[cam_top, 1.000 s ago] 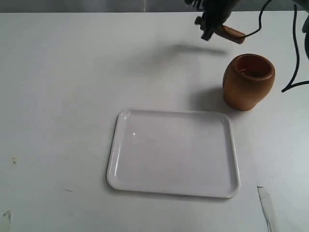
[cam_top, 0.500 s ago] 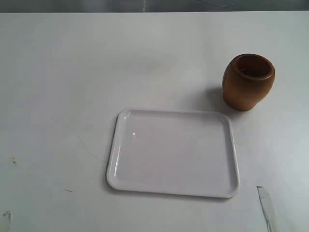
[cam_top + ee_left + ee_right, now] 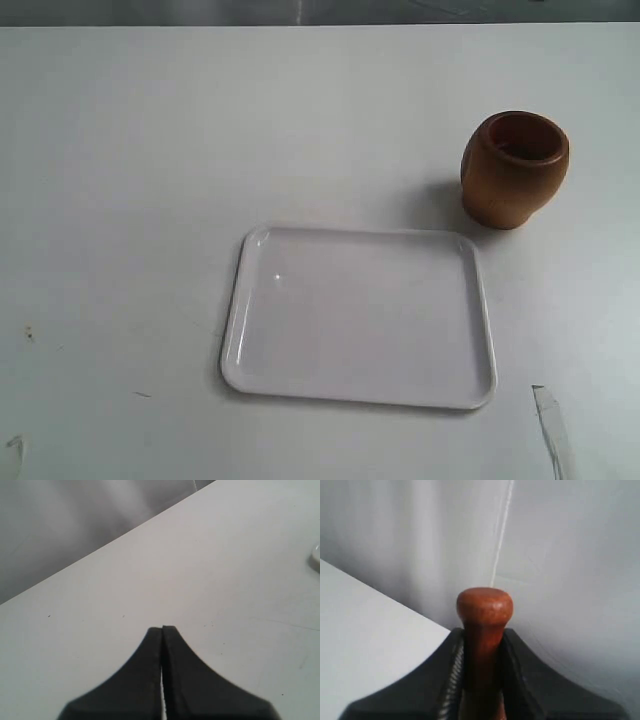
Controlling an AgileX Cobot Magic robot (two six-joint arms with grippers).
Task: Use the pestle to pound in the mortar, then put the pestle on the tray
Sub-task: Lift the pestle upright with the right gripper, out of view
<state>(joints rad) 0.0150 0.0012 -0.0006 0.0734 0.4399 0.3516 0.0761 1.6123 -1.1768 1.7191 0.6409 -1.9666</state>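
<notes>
Your right tool has left the exterior view, clamped on the neck of the pestle; the mortar stands on that arm's side.

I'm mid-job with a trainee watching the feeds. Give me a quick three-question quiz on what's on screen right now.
1. Which gripper holds the pestle? A) the left gripper B) the right gripper C) neither
2. True or false: the mortar stands on the tray.
3. Fill in the word: the left gripper's jaws are ___ (open or shut), with nothing between them.

Key
1. B. The right wrist view shows the jaws clamped on the pestle's neck, with the knob sticking out.
2. False. It stands on the table, apart from the tray.
3. Shut.
</notes>
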